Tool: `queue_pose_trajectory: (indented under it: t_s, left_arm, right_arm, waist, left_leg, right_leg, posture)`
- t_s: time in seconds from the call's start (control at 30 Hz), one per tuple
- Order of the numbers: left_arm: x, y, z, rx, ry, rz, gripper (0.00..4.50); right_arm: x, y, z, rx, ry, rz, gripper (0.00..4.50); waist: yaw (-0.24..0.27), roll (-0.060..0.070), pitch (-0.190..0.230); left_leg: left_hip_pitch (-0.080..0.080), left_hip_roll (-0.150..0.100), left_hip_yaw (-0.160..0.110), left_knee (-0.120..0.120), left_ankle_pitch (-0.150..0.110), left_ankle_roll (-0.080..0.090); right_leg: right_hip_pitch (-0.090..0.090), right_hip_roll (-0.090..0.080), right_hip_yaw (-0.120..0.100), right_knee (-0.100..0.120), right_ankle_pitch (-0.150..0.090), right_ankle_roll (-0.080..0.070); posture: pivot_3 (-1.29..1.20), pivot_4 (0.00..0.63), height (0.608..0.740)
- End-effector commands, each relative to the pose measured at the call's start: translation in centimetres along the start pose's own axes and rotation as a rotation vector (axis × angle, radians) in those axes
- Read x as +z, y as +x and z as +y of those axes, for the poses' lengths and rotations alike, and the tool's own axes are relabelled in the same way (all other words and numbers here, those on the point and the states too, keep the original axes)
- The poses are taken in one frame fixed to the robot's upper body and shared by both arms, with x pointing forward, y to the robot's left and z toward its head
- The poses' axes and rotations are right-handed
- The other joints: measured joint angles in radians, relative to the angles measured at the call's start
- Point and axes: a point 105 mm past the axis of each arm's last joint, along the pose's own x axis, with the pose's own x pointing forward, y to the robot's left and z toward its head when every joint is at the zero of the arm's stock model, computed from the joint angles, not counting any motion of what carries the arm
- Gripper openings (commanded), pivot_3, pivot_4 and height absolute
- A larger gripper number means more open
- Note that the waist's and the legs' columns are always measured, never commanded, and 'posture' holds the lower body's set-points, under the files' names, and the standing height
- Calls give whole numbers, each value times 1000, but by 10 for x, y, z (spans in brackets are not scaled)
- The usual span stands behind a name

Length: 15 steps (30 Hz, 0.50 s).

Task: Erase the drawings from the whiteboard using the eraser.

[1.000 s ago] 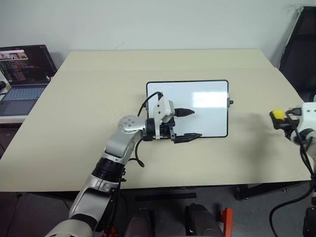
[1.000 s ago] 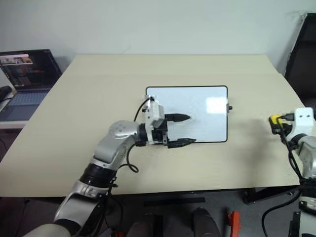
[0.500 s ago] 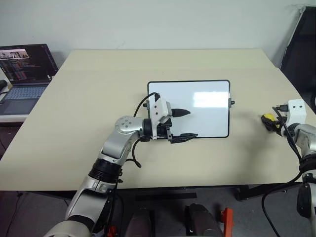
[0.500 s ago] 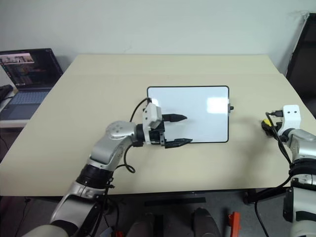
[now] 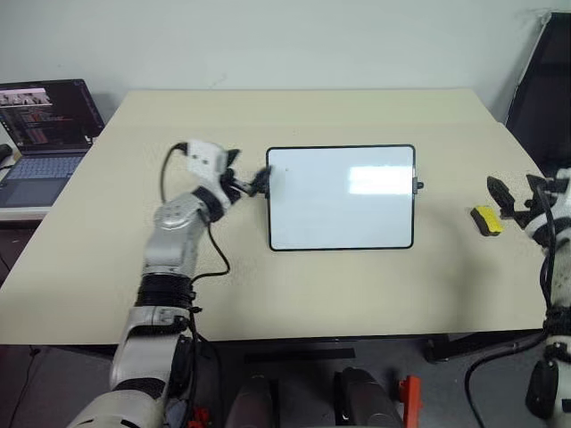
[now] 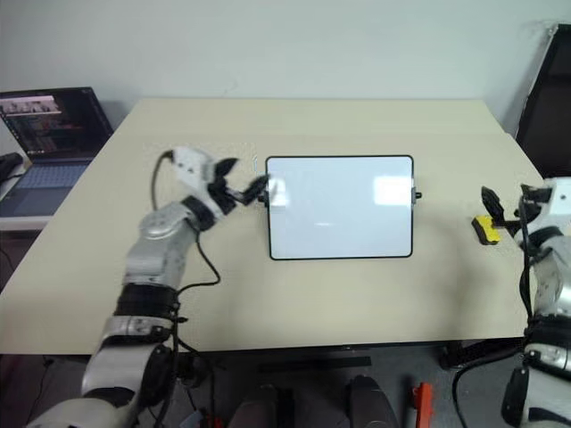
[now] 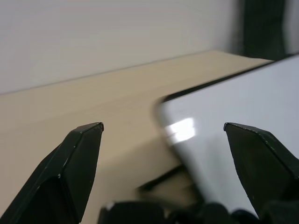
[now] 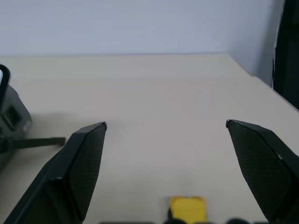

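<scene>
The eraser (image 5: 486, 219) is now set down on the table (image 5: 357, 285), well to the right of the whiteboard (image 5: 342, 197); a second ago it was clamped in the right gripper (image 5: 510, 198), whose fingers are now spread wide just beside it. The left gripper (image 6: 241, 181), fingers apart, has been drawn off the board's face to its left edge. No drawings are seen on the board, so the wiping is judged finished
</scene>
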Motion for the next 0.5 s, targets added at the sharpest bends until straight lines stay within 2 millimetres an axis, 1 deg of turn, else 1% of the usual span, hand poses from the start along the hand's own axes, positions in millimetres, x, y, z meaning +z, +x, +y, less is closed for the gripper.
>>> queue_pose_trajectory:
  t_s: [0.03,0.07,0.13,0.27,0.37,0.5]
  left_arm:
    - [-18,-11,8,8,-23,20,4500]
    - [-19,-12,10,6,-24,18,4500]
    - [-28,-14,10,21,-37,35,4500]
    - [-49,-23,14,91,-44,83,4500]
    - [-60,-33,18,111,-55,117,4500]
    - [-71,-39,22,115,-38,165,4500]
  right_arm:
    - [7,-11,-9,-13,15,-78,4478]
    - [6,-11,-5,-1,14,-78,4478]
    - [5,-18,-5,24,8,-67,4478]
    - [-5,-31,-15,0,19,-23,4478]
    - [-12,-35,-12,5,26,6,4478]
    - [-18,-37,-13,-1,42,16,4478]
  waist:
    - [3,0,0]
    - [3,0,0]
    - [6,0,0]
    - [17,0,0]
    - [16,0,0]
    - [15,0,0]
  left_leg:
    - [0,0,0,0,0,0]
    - [0,-1,0,0,0,0]
    - [-1,-1,0,0,0,0]
    - [0,-1,-1,0,0,0]
    - [0,-1,0,0,0,0]
    - [1,0,0,0,0,0]
  right_leg:
    - [0,0,0,0,0,0]
    - [0,-1,0,0,0,0]
    - [0,-1,0,0,0,0]
    - [0,-1,-1,1,0,0]
    - [0,-1,-1,1,0,0]
    - [0,0,0,1,0,0]
  posture:
    - [0,150,740]
    - [0,150,740]
    - [0,150,740]
    - [0,150,740]
    - [0,150,740]
    - [0,150,740]
